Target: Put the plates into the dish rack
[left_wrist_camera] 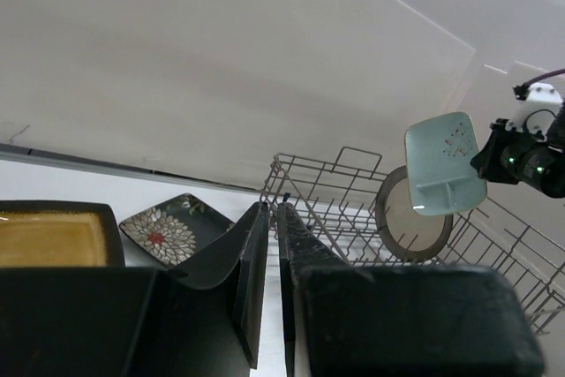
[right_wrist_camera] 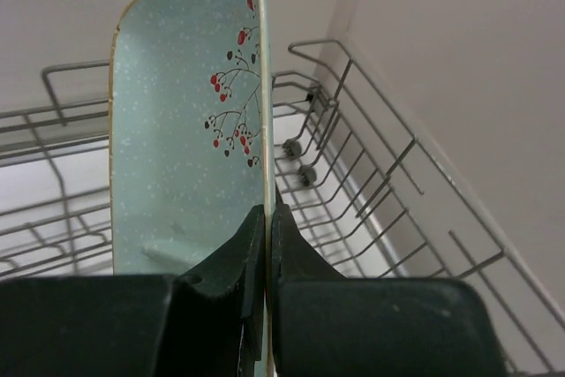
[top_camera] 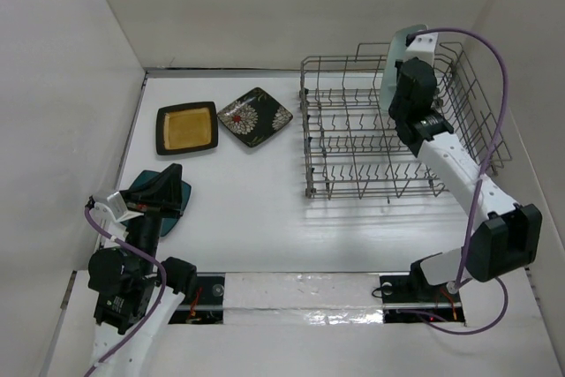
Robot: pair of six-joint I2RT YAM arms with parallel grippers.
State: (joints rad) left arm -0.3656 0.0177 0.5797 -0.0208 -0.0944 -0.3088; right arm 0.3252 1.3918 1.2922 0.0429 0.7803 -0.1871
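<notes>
My right gripper (top_camera: pixel 403 66) is shut on the edge of the pale mint plate (top_camera: pixel 397 49), holding it upright over the far right of the grey wire dish rack (top_camera: pixel 371 190). In the right wrist view the plate (right_wrist_camera: pixel 177 130) stands between the fingers (right_wrist_camera: pixel 267 211). The round cream plate (left_wrist_camera: pixel 408 218) stands in the rack (left_wrist_camera: pixel 318 163). My left gripper (top_camera: pixel 170 174) hovers over the dark teal plate (top_camera: pixel 182 199) at the near left. Its jaws are closed to a thin slit with nothing between them (left_wrist_camera: pixel 272 211). The yellow-centre plate (top_camera: pixel 187 127) and the flower plate (top_camera: pixel 255 116) lie flat at the far left.
White walls close in the table on the left, back and right. The rack's tines (right_wrist_camera: pixel 353 156) stand below the mint plate. The right arm's purple cable (top_camera: pixel 494 86) loops over the rack's right side.
</notes>
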